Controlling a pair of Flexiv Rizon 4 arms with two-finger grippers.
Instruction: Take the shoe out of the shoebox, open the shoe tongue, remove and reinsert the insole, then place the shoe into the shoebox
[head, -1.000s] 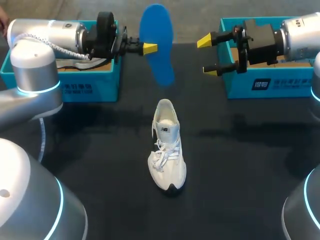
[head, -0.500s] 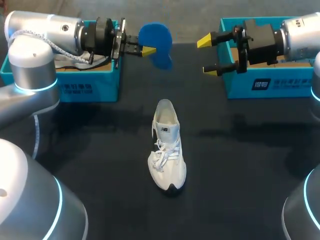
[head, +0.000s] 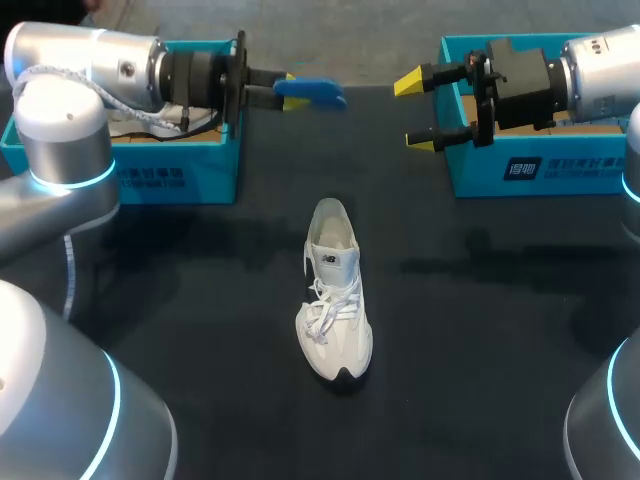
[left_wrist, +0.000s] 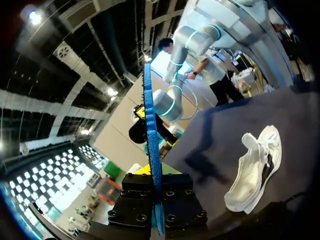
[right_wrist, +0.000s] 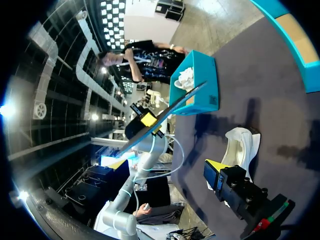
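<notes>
One insole (head: 312, 93), flatter than before

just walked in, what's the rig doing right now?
The left gripper is shut on the blue insole, holding it in the air beside the left shoebox. The right gripper hangs open by the right shoebox, holding nothing. The white shoe stands on the table between them, outside both boxes, with the insole not yet back in.
</notes>
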